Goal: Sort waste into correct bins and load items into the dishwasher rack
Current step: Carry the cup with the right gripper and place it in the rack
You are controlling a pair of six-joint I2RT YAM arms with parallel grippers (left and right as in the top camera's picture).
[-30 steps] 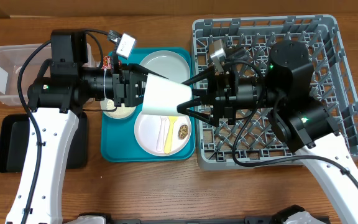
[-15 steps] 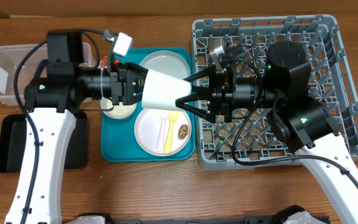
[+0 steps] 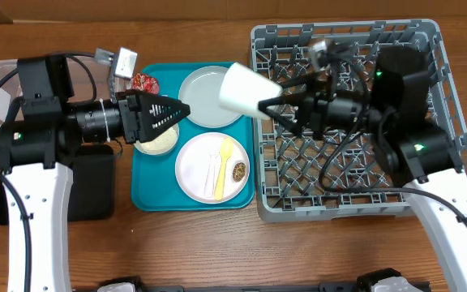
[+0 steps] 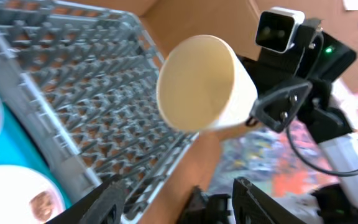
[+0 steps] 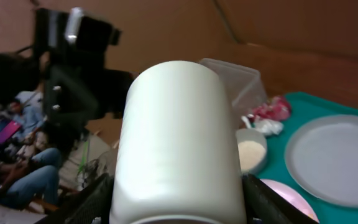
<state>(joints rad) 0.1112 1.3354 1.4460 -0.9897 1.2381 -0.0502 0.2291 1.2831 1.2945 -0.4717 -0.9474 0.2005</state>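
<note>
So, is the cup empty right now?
Empty: the left wrist view looks straight into the cup, held sideways by the right gripper, and its inside is bare.

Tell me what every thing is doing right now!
Small white cup: sideways in the air, gripped by right gripper.
Left gripper: open, empty.
Pale grey round plate: bare, on teal tray.
Pinkish-white round plate: holds yellow-handled utensil and brown lump.
Small pale bowl: holds white grains.
Grey pegged rack: no dishes seen inside.
</note>
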